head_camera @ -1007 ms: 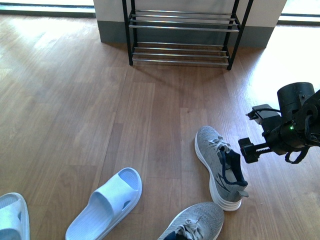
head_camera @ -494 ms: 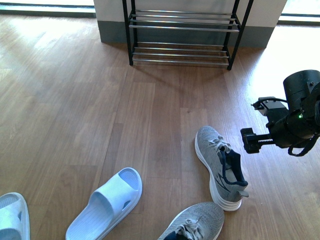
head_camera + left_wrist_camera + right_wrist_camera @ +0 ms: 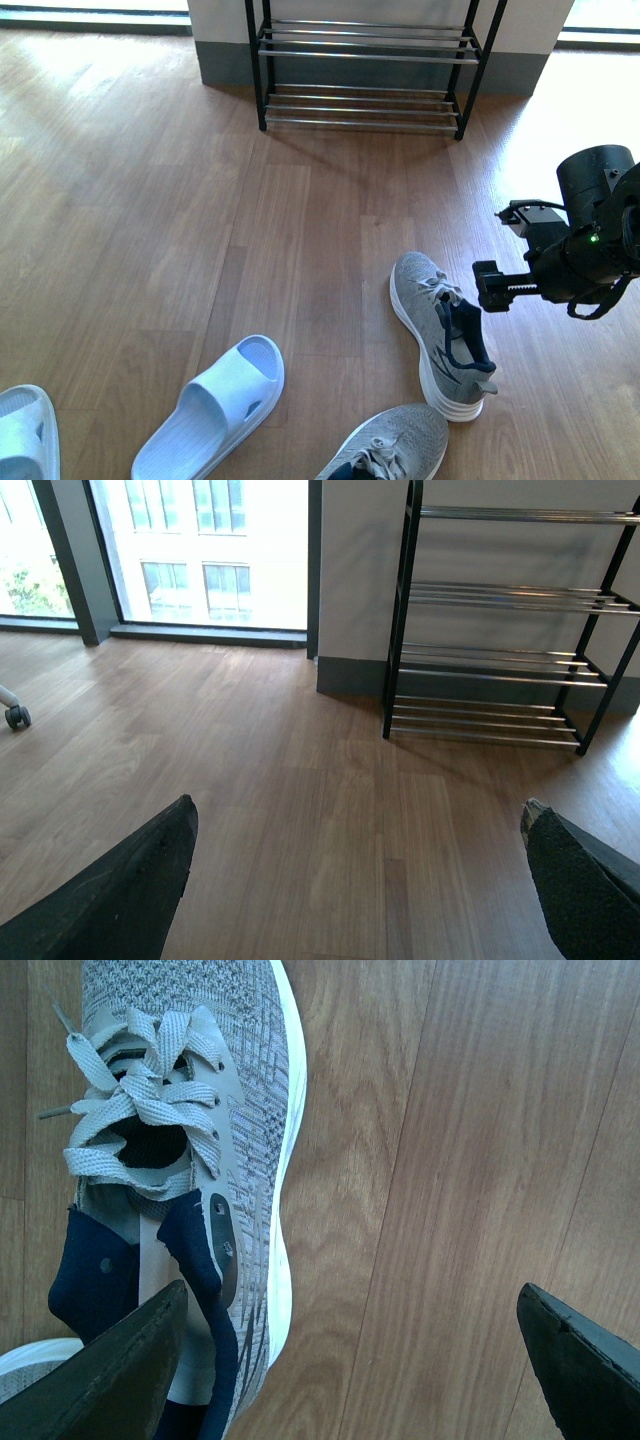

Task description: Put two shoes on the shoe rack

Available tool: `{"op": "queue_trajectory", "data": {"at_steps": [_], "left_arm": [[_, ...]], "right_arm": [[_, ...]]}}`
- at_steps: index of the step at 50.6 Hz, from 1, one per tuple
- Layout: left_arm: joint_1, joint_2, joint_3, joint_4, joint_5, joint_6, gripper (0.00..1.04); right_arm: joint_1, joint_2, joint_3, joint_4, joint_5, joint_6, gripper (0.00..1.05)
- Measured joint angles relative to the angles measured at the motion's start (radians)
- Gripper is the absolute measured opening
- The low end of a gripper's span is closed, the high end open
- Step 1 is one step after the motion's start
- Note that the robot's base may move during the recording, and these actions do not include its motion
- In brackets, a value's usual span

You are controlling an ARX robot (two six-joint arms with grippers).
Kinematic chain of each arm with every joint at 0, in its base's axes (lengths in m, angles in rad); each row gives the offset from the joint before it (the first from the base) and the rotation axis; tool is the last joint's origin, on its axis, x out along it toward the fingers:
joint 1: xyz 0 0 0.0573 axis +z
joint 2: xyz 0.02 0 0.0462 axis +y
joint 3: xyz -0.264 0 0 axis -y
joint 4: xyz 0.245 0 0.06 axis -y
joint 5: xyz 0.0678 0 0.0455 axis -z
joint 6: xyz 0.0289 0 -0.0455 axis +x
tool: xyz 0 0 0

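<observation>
The first grey knit sneaker point(image 3: 440, 335) lies on the wooden floor point(image 3: 150, 200) at about 5 o'clock from the middle of the front view, with its toe toward 11 o'clock. The second sneaker point(image 3: 390, 445) sits at 6 o'clock, cut off by the frame edge. The shoe rack point(image 3: 362, 75) stands at 12 o'clock, well apart from both.

The right gripper point(image 3: 490, 287) hovers near the first sneaker's navy collar, at roughly its 2 o'clock. Its jaws are spread wide and hold nothing. The left gripper point(image 3: 357, 802) is likewise wide open and empty, facing the rack.

The shoe is probably light. Its knit upper looks soft and would likely cave under a pinch, while the white sole and padded heel seem firmer. The heel collar looks like the best hold, with one finger inside the opening and one behind the heel tab. The loose laces could snag.
</observation>
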State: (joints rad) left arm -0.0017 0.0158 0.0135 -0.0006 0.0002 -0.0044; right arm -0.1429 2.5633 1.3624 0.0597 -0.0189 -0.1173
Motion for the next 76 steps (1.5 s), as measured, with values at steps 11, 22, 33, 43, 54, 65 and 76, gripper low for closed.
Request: {"op": "queue_trajectory", "data": {"at_steps": [11,22,33,43,54,65,76], "left_arm": [[0.000,0.000,0.000,0.000,0.000,0.000,0.95],[0.000,0.000,0.000,0.000,0.000,0.000,0.95],[0.000,0.000,0.000,0.000,0.000,0.000,0.95],[0.000,0.000,0.000,0.000,0.000,0.000,0.95],[0.000,0.000,0.000,0.000,0.000,0.000,0.95],[0.000,0.000,0.000,0.000,0.000,0.000,0.95],[0.000,0.000,0.000,0.000,0.000,0.000,0.95]], "right_arm": [[0.010,0.043,0.009,-0.009,0.000,0.025,0.96],[0.012,0.074,0.027,-0.010,0.000,0.031,0.96],[0.016,0.149,0.077,0.062,-0.011,0.034,0.95],[0.018,0.221,0.119,0.116,-0.011,0.051,0.68],[0.012,0.223,0.122,0.095,-0.011,0.053,0.33],[-0.020,0.221,0.122,0.047,-0.004,0.092,0.02],[-0.064,0.169,0.029,0.081,0.019,0.106,0.01]]}}
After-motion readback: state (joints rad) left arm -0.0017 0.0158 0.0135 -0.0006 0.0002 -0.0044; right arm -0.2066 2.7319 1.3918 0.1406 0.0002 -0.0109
